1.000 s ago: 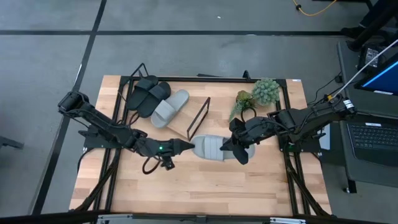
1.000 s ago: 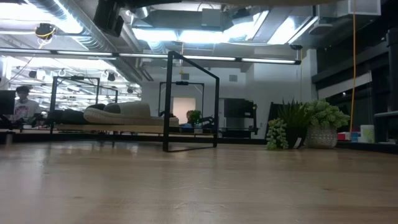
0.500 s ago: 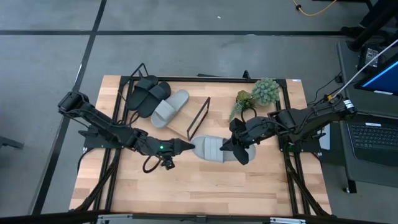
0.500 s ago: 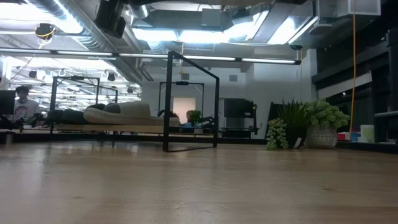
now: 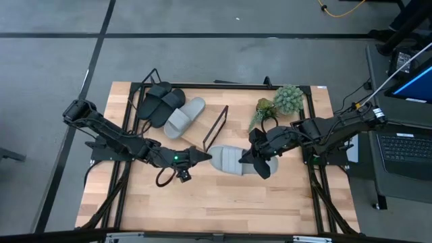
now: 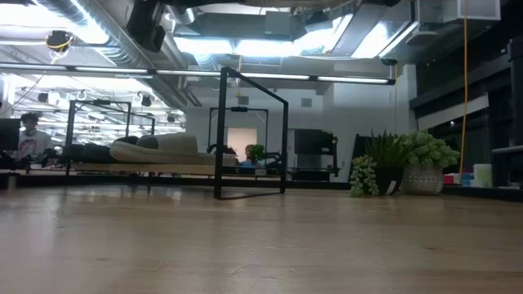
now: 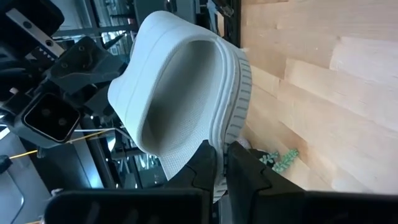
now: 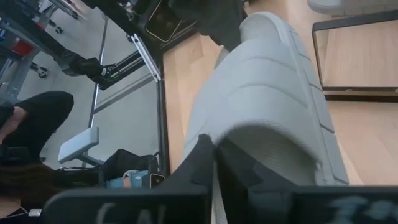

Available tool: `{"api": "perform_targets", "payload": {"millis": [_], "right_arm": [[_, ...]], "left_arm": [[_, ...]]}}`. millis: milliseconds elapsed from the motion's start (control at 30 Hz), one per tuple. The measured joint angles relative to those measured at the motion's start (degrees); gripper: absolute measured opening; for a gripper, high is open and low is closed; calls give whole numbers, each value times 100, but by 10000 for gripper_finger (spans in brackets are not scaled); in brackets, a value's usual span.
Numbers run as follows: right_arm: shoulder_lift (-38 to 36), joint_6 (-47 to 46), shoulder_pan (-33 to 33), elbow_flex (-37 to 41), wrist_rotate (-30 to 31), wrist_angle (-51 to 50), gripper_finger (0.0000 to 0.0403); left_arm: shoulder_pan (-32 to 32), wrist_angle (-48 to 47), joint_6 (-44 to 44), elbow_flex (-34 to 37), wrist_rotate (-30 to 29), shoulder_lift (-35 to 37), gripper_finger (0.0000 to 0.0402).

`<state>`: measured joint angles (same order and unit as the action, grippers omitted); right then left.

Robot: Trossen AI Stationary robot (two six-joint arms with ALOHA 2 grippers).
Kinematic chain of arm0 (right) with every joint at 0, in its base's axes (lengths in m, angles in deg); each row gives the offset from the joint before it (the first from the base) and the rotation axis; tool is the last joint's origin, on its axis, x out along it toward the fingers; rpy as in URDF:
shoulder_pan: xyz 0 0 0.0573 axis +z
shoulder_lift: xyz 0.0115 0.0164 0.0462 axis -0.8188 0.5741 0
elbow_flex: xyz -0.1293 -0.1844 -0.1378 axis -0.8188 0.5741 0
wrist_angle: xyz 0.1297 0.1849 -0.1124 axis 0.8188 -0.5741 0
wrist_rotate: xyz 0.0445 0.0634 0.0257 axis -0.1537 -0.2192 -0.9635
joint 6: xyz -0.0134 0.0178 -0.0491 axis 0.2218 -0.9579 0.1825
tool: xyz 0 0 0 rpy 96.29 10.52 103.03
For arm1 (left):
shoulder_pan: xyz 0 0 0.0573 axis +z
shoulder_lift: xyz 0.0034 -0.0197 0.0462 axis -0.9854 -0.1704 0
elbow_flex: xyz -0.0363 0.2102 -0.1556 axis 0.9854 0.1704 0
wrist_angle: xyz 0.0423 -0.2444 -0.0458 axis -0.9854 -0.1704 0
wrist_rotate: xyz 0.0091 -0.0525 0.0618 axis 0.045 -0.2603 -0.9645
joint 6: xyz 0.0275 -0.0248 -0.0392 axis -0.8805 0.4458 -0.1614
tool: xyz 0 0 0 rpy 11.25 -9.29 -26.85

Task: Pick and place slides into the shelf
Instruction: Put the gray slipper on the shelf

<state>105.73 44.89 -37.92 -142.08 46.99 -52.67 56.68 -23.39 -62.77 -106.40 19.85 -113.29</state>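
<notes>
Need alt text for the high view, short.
Overhead view: the left gripper and right gripper both pinch a light grey slide at the middle of the wooden table. Two black slides and a second grey slide lie on the shelf; potted plants stand at the back right.
</notes>
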Motion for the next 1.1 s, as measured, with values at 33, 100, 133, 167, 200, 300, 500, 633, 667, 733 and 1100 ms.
{"api": "perform_targets", "payload": {"millis": [33,100,133,167,200,300,500,633,667,733,1100], "right_arm": [[0,0,0,0,-4,-2,19],[0,23,0,0,-3,-6,24],[0,34,0,0,0,-14,25],[0,33,-2,0,3,-38,26],[0,30,-2,0,12,-63,26],[0,120,-4,0,45,-108,28],[0,166,0,0,168,-279,66],[0,159,4,0,168,-445,115],[0,159,2,0,170,-467,126],[0,156,2,0,170,-498,146],[0,-273,4,0,-15,-1557,168]], "left_arm": [[0,0,2,0,-10,0,13],[0,-2,2,0,-91,0,13],[0,-4,2,0,-159,0,12],[-1,-4,2,0,-229,0,12],[-7,-5,0,0,-309,0,12],[-69,-5,-94,0,-459,0,12],[-204,17,-125,0,-828,0,12],[-251,22,-127,0,-1047,0,12],[-254,27,-127,0,-1047,0,12],[-249,26,-127,0,-1057,0,12],[-345,160,-325,2,-1694,258,12]]}}
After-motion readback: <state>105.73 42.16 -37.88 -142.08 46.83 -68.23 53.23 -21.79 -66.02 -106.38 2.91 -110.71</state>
